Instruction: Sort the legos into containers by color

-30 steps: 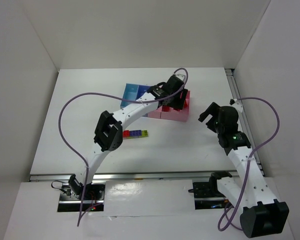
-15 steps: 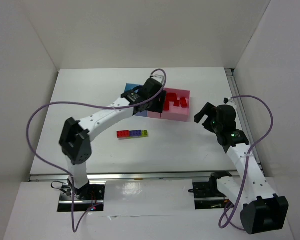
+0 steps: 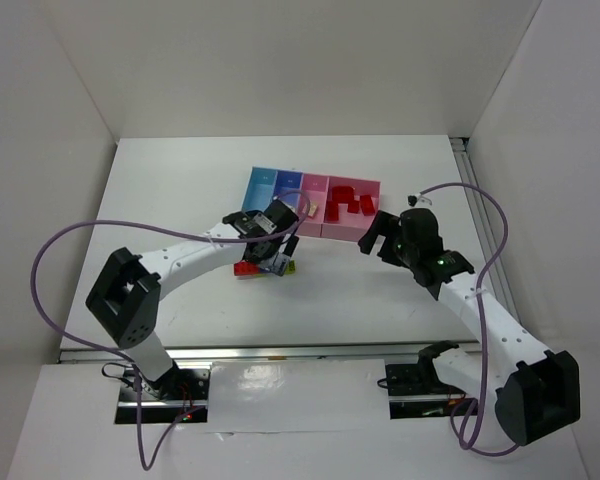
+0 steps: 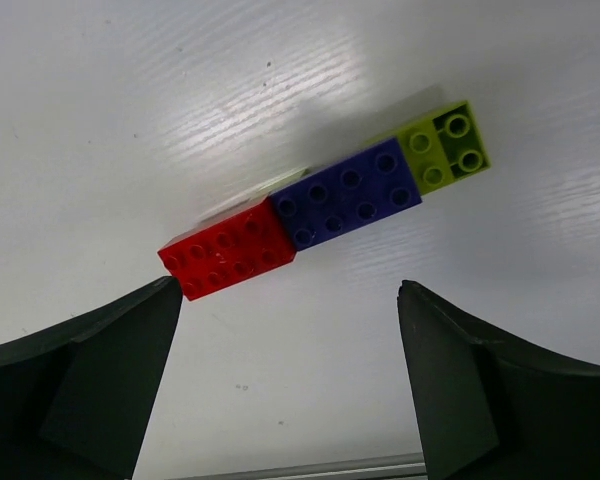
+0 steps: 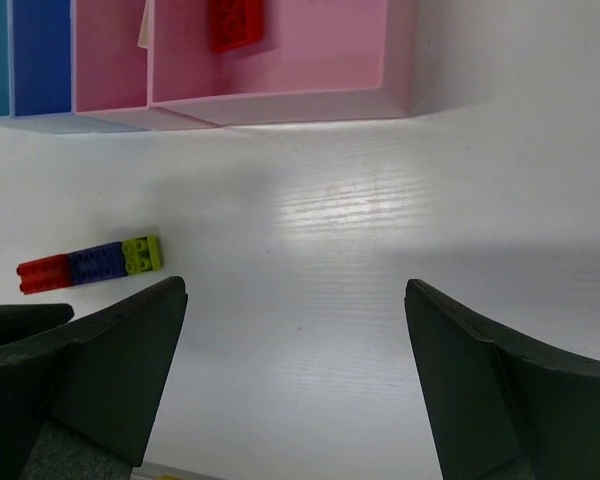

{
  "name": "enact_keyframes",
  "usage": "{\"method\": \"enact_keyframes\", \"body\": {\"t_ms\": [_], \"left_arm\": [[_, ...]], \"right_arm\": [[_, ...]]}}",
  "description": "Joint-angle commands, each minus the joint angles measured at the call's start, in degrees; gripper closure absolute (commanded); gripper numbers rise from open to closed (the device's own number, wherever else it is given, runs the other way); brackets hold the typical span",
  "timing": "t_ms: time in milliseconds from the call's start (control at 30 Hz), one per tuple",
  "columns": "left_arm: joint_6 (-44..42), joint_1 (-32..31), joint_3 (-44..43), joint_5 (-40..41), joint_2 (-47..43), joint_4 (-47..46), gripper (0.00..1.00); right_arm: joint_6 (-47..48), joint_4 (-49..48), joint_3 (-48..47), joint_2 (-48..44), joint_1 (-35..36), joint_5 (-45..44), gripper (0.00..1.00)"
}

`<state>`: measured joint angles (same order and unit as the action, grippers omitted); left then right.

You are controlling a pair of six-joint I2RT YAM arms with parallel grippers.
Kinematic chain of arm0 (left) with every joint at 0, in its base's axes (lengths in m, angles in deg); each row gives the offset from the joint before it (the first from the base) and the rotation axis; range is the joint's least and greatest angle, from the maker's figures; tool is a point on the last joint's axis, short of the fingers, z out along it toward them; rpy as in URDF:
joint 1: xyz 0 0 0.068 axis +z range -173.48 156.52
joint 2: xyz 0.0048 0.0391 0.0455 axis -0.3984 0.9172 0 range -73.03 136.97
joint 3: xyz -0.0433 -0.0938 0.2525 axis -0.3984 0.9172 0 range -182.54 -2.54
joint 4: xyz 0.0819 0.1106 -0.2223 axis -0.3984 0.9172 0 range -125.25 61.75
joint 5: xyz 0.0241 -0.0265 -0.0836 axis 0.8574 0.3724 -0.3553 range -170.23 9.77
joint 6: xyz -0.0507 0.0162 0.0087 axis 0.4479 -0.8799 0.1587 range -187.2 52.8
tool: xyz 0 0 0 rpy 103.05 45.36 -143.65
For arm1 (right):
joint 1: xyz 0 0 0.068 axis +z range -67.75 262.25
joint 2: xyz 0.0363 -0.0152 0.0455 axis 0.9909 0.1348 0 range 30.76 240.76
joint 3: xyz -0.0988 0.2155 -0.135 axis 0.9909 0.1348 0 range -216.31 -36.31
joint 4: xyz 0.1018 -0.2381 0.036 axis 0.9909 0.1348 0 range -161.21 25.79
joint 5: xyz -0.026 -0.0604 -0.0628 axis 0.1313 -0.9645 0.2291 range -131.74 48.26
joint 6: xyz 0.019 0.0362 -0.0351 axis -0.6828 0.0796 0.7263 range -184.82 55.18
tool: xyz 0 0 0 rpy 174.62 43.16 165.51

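Observation:
A joined row of three legos lies on the white table: a red brick, a purple-blue brick and a yellow-green brick. My left gripper hovers over this row, open and empty, with the bricks just beyond its fingertips. The row also shows in the right wrist view. The containers stand behind: light blue, darker blue, pink and wider pink. Red legos lie in the wider pink bin. My right gripper is open and empty at that bin's front right corner.
A whitish brick lies in the narrow pink bin. A red brick shows in the wider pink bin. White walls enclose the table on three sides. A metal rail runs along the near edge.
My left arm swung back from above the bins and down to the brick row. My right arm moved left toward the wider pink bin. The brick row has not moved.

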<state>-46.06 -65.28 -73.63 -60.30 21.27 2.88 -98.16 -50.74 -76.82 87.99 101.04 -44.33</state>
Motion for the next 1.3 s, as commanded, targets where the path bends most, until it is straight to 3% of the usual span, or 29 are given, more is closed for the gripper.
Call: {"method": "enact_keyframes", "body": {"t_ms": [0,267,400,567,833,1033,1267], "left_arm": [[-0.84,0.14,-1.68,2.58,2.20,3.80,0.00],[-3.39,2.25,-1.16,0.29,4.83,-3.32,0.04],[-5.67,4.27,-1.77,-8.63,6.94,-4.64,0.01],[-4.28,4.98,-1.77,-12.71,8.44,-3.32,0.03],[2.39,-2.93,-5.37,-17.19,7.92,0.89,0.10],[7.50,-6.27,-6.69,-11.67,9.23,4.93,0.09],[13.39,-7.68,-1.08,-5.16,4.14,7.13,0.00]], "right_arm": [[0.82,-2.01,-2.82,0.34,0.46,-3.29,0.03],[1.35,-0.87,-3.35,0.34,0.46,-3.83,0.03],[1.35,-0.34,-3.87,0.34,0.46,-4.35,0.03],[0.83,-0.34,-3.87,-0.19,0.46,-4.35,0.03],[0.82,-0.34,-3.87,0.34,0.46,-4.88,0.03],[0.82,0.71,-3.87,-0.19,0.46,-5.41,0.03],[0.82,1.24,-3.87,-1.33,0.46,-5.94,0.02]]}}
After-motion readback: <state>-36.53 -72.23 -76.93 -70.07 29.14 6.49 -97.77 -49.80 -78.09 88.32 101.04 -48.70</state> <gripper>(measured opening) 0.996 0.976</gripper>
